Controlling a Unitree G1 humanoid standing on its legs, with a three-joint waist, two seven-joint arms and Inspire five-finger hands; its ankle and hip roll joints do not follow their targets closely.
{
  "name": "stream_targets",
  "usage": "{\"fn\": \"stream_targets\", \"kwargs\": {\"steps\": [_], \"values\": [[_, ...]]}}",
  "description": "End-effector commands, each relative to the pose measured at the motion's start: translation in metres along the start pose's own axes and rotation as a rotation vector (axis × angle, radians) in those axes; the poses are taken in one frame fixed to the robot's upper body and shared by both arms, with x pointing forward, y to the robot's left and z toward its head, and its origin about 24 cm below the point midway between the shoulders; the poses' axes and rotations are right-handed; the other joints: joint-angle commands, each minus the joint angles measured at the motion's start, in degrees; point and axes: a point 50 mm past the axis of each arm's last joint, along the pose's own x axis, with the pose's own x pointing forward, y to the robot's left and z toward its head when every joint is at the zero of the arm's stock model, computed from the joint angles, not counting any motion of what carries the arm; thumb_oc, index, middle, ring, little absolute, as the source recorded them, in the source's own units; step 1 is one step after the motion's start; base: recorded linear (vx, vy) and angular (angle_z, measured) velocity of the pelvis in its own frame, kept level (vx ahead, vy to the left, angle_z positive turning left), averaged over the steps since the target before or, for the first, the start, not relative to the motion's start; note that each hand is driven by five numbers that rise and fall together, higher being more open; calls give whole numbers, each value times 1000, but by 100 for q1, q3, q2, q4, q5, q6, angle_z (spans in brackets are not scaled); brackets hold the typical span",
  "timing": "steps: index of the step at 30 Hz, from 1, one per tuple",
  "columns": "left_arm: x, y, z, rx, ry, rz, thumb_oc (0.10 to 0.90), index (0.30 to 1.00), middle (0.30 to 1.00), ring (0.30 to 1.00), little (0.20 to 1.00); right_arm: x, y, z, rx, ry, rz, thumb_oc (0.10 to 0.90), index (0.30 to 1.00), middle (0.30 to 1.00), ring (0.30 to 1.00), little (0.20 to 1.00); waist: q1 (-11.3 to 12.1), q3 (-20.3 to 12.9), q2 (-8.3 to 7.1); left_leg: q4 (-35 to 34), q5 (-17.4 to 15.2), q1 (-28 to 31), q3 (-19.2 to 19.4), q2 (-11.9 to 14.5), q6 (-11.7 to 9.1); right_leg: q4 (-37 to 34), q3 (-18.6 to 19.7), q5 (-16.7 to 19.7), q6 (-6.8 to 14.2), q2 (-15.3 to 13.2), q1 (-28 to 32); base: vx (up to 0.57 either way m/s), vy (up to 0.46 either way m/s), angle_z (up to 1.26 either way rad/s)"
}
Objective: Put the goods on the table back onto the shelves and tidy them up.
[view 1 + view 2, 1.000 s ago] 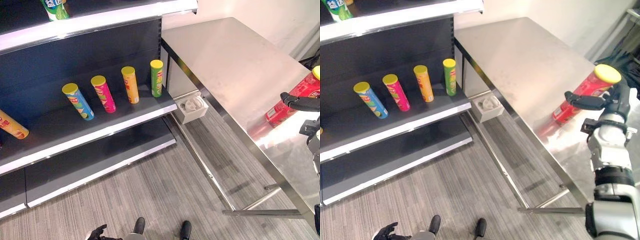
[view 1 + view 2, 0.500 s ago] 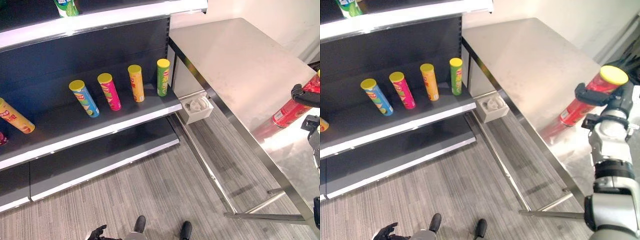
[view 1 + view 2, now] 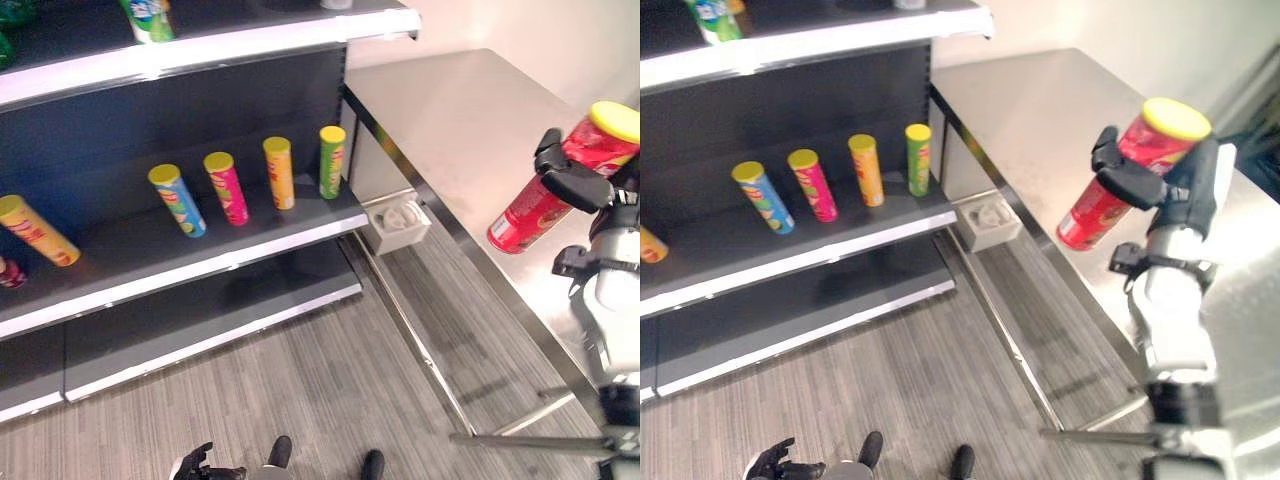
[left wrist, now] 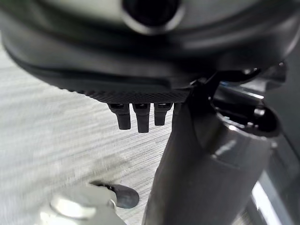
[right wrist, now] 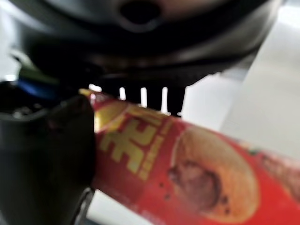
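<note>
R hand [image 3: 1160,185] clamped on red can [image 3: 1118,178] – tilted, above table [image 3: 470,120], L hand [image 3: 192,465] fingers relaxed

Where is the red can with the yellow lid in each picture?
Left eye view: red can at the right edge, tilted, lifted above the steel table in the right hand.
Right eye view: right of centre.
Right wrist view: lying across the picture.
Left wrist view: I cannot find it.
Shared landmark: the green can on the shelf.

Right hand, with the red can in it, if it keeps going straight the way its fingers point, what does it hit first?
The right hand, shut on the red can, points towards the shelf. The way looks free until the green can at the row's end, though depth is unclear.
</note>
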Motion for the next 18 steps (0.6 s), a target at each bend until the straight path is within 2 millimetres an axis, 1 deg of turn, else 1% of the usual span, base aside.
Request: {"fn": "stream_targets", "kwargs": {"steps": [1,3,5,6,8,9,10,11,12,13,14,16,17,18], "values": [[5,31,11,87,-31,87,800,900,900,900,900,31,-5,62,-18,-337,-2,400,300,300,300,300,134,-361,-302,17,-603,67,64,-62,77,90,104,-339,539,-383,-14,-97,189,1],[5,32,12,78,-36,91,800,900,900,900,900,23,7,62,48,-336,46,400,300,300,300,300,158,-341,-292,17,-617,27,74,-211,183,90,219,-218,623,-519,-146,-108,215,6],[5,35,10,75,-30,101,800,900,900,900,900,18,18,61,80,-332,88,400,300,300,300,300,165,-330,-291,17,-636,19,90,-358,286,121,348,-93,699,-658,-271,-119,247,-3],[4,37,8,74,-25,105,800,900,900,900,900,16,26,62,90,-332,126,400,300,300,300,300,183,-330,-281,17,-661,34,113,-440,345,158,405,-30,751,-746,-340,-127,268,-14],[4,42,8,71,-24,119,800,900,900,900,900,13,40,61,64,-329,196,400,300,300,300,300,230,-281,-256,17,-679,65,201,-546,423,439,441,-16,792,-889,-507,-147,217,-30],[4,44,8,71,-25,124,800,900,900,900,900,11,45,62,57,-329,224,400,300,300,300,300,250,-249,-251,17,-669,61,240,-559,454,724,534,-76,793,-925,-650,-180,143,-34],[5,48,10,69,-28,137,800,900,900,900,900,9,50,62,28,-334,256,400,300,300,300,300,267,-185,-230,17,-612,34,232,-546,491,1046,654,-213,745,-863,-719,-205,111,-25],[5,55,13,48,-36,165,800,900,900,900,900,6,54,61,15,-332,295,400,300,300,300,300,292,-126,-217,17,-510,-21,186,-558,521,1432,918,-530,614,-564,-707,-176,71,-10],[4,56,13,43,-40,165,800,900,900,900,900,3,57,61,21,-333,312,400,300,300,300,300,311,-137,-226,17,-450,-65,126,-581,534,1536,1030,-721,547,-360,-655,-153,21,45],[4,55,15,52,-48,155,800,900,900,900,900,0,57,59,-20,-337,322,400,300,300,300,300,362,-134,-277,59,-344,-210,-19,-641,562,1734,1289,-1077,404,129,-582,-129,-148,56],[2,50,14,28,-62,141,800,900,900,900,900,-1,57,59,-64,-344,326,400,300,300,300,300,502,-147,-404,38,-188,-388,-400,-802,426,956,1363,-1038,143,407,-320,-148,-183,90],[3,46,16,2,-71,138,800,900,900,900,900,-1,54,56,-68,-338,304,400,300,300,300,300,530,-89,-415,95,-89,-589,-498,-847,320,504,1324,-883,115,467,-205,-120,-129,142],[4,42,22,14,-90,124,800,900,900,900,900,0,49,53,-82,-327,285,400,300,300,300,300,515,-33,-406,133,-55,-693,-445,-868,277,304,1160,-846,133,458,-98,-177,41,150],[5,35,35,41,-138,95,800,900,900,900,900,1,38,50,-150,-316,260,400,300,300,300,300,382,92,-338,334,-20,-998,227,-698,226,193,804,-793,174,324,-47,-148,66,99]]}}
